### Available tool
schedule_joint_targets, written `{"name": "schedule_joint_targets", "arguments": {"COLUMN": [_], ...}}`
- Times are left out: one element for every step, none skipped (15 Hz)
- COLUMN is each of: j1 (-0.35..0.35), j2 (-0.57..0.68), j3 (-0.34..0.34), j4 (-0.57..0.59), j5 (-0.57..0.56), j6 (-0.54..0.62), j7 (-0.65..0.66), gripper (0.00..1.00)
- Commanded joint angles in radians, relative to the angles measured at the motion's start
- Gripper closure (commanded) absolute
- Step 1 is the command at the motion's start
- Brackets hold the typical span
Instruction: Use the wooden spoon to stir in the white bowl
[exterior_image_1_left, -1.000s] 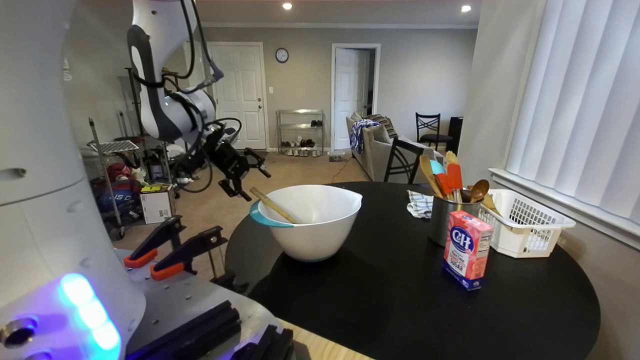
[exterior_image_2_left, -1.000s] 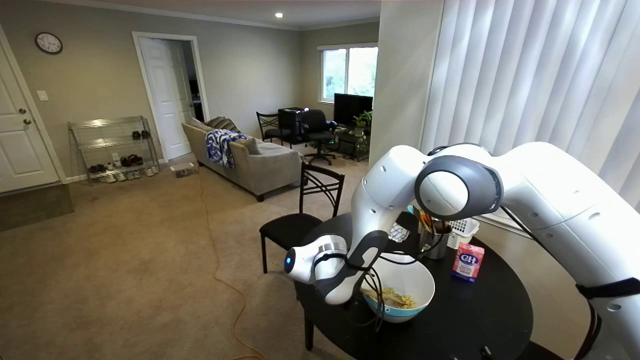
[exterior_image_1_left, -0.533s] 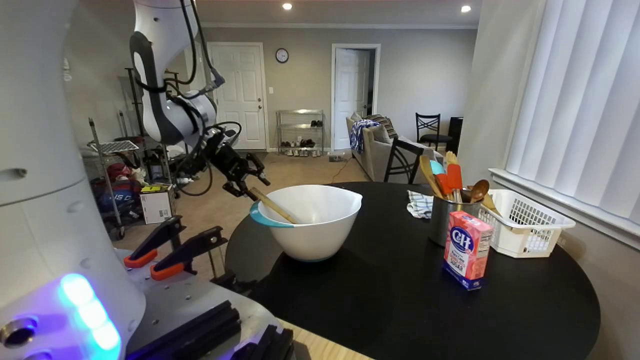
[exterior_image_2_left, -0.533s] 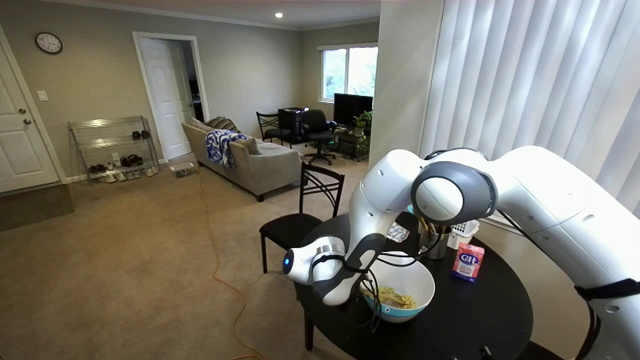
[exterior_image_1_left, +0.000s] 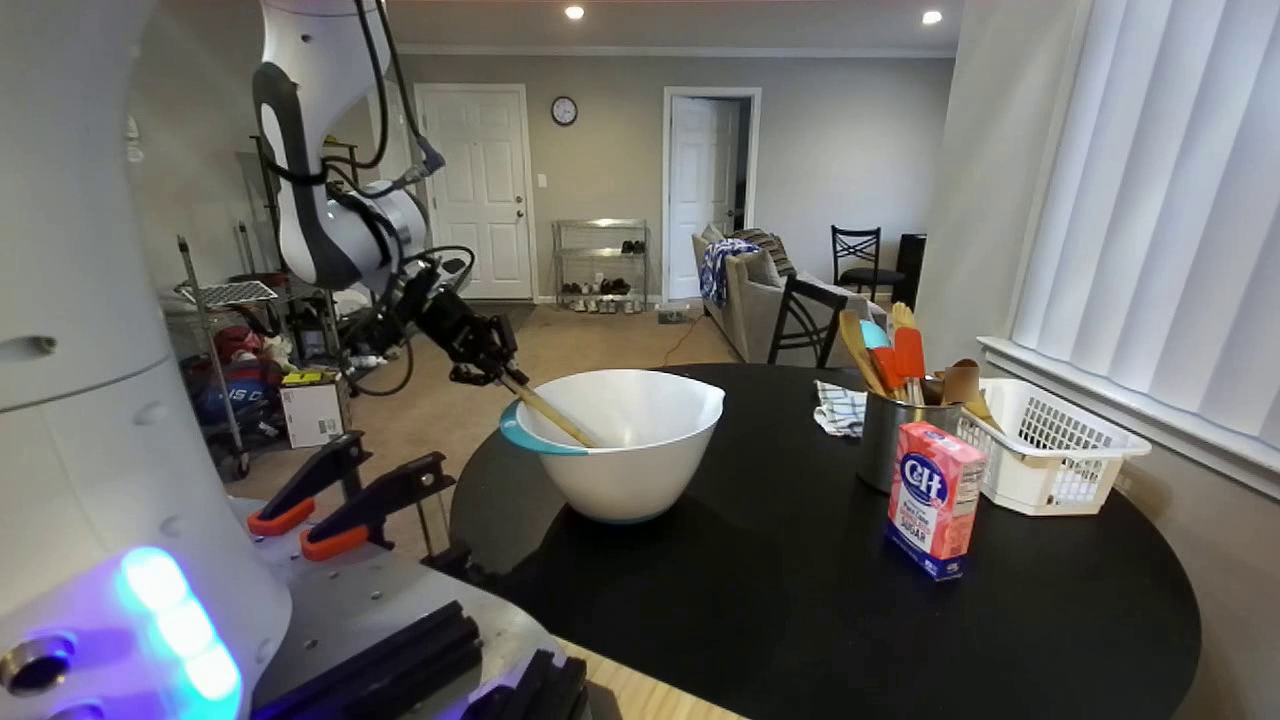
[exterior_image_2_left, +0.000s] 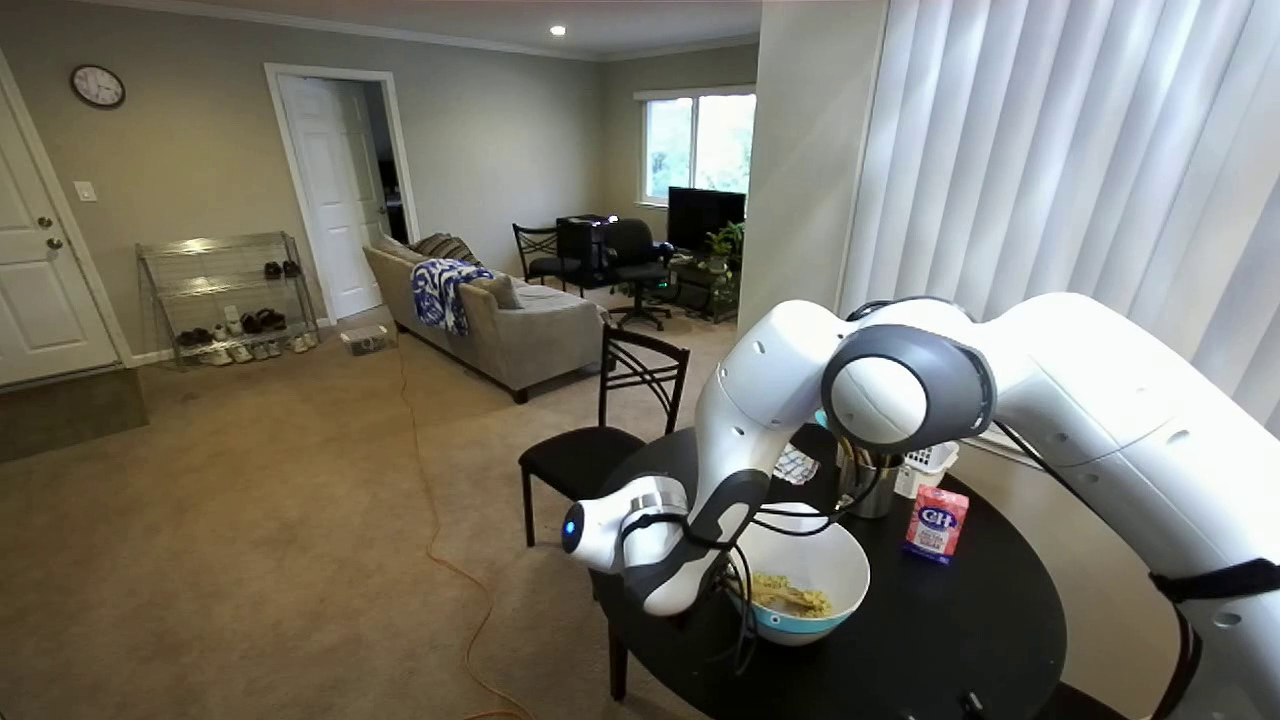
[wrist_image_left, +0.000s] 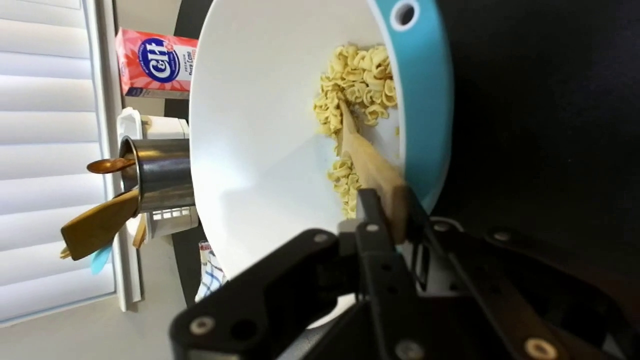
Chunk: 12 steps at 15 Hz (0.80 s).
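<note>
The white bowl (exterior_image_1_left: 630, 475) stands on the black table, a teal grip on its rim, in both exterior views. In the wrist view shell-shaped pasta (wrist_image_left: 352, 80) lies in the bottom of the bowl (wrist_image_left: 255, 110). The wooden spoon (wrist_image_left: 367, 157) slants down into the bowl, its far end among the pasta. Its handle leans out over the teal side of the rim, as an exterior view shows for the spoon (exterior_image_1_left: 555, 415). My gripper (wrist_image_left: 389, 197) is shut on the upper handle, one finger on either side. The arm hides the gripper in an exterior view.
A pink sugar box (exterior_image_1_left: 935, 500) stands on the table (exterior_image_1_left: 780, 620) beyond the bowl. Behind it are a metal utensil holder (exterior_image_1_left: 885, 440) and a white slatted basket (exterior_image_1_left: 1070, 460). A checked cloth (exterior_image_1_left: 840, 408) lies near the far edge. Clamps (exterior_image_1_left: 375, 505) stick up beside the robot base.
The jaws stood apart around the spoon's handle end a second ago and have come together on it. My gripper has shifted slightly. The bowl has stayed in place.
</note>
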Motion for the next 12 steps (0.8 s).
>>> {"name": "schedule_joint_targets", "arguments": {"j1": [0.015, 0.016, 0.016, 0.017, 0.015, 0.014, 0.011, 0.01, 0.008, 0.007, 0.005, 0.005], "j2": [-0.037, -0.038, -0.035, -0.034, -0.034, -0.034, -0.034, -0.034, -0.033, -0.032, -0.031, -0.032], "j3": [-0.002, -0.002, -0.001, 0.0, 0.002, 0.003, 0.004, 0.005, 0.005, 0.006, 0.007, 0.007], "j4": [-0.045, -0.046, -0.042, -0.039, -0.04, -0.04, -0.04, -0.04, -0.039, -0.039, -0.039, -0.039], "j5": [-0.019, -0.019, -0.018, -0.017, -0.017, -0.017, -0.016, -0.016, -0.016, -0.015, -0.015, -0.015], "j6": [-0.028, -0.035, -0.044, -0.054, -0.058, -0.063, -0.062, -0.063, -0.063, -0.06, -0.059, -0.058], "j7": [0.069, 0.078, 0.083, 0.083, 0.086, 0.088, 0.087, 0.087, 0.086, 0.085, 0.085, 0.085], "gripper": [0.98, 0.95, 0.95, 0.95, 0.95, 0.93, 0.64, 0.63, 0.57, 0.51, 0.45, 0.38]}}
